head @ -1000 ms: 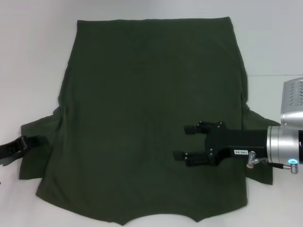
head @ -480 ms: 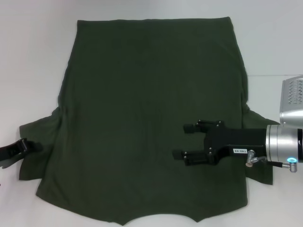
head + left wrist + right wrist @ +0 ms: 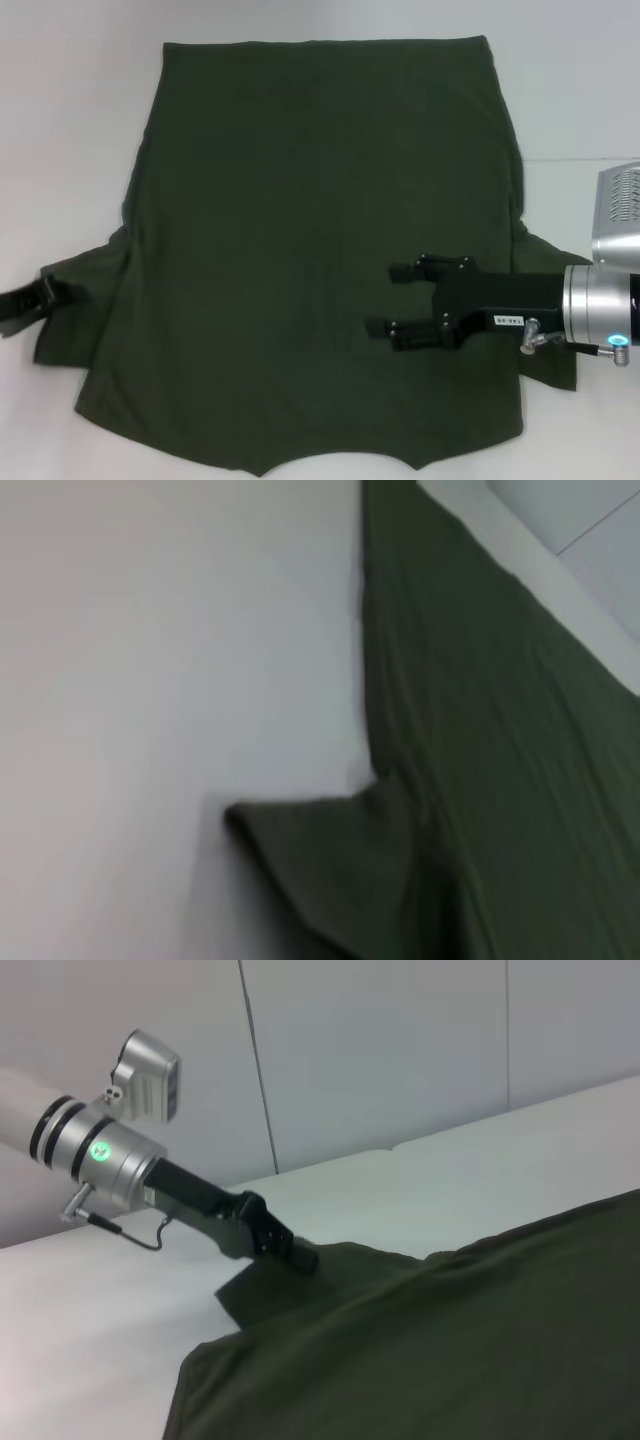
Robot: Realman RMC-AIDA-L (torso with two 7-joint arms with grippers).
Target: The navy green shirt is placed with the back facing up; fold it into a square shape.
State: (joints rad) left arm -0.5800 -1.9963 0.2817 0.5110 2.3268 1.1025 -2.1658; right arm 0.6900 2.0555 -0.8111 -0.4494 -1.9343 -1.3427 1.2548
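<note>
The navy green shirt [image 3: 320, 260] lies spread flat on the white surface [image 3: 70, 120], filling most of the head view from its straight hem near the top of the frame down to the notched neck edge at the bottom centre. Its two short sleeves stick out at the lower left and lower right of the frame.

The left gripper [image 3: 45, 297] sits at the far left edge of the head view, about two thirds of the way down, right at the tip of the shirt's left sleeve. In the right wrist view the left gripper [image 3: 290, 1252] shows at centre left, its dark tip meeting a raised corner of the sleeve (whether the fingers are pinching the cloth or only touching it cannot be told).

The left wrist view shows the sleeve jutting out from the shirt [image 3: 500, 740] onto the bare surface [image 3: 150, 680], low in the frame.

The right gripper [image 3: 388, 299] reaches in from the right edge of the head view, in the lower right part of the frame, over the body of the shirt. Its fingers [image 3: 402, 270] are spread apart and point toward the middle of the frame, with nothing between them.
</note>
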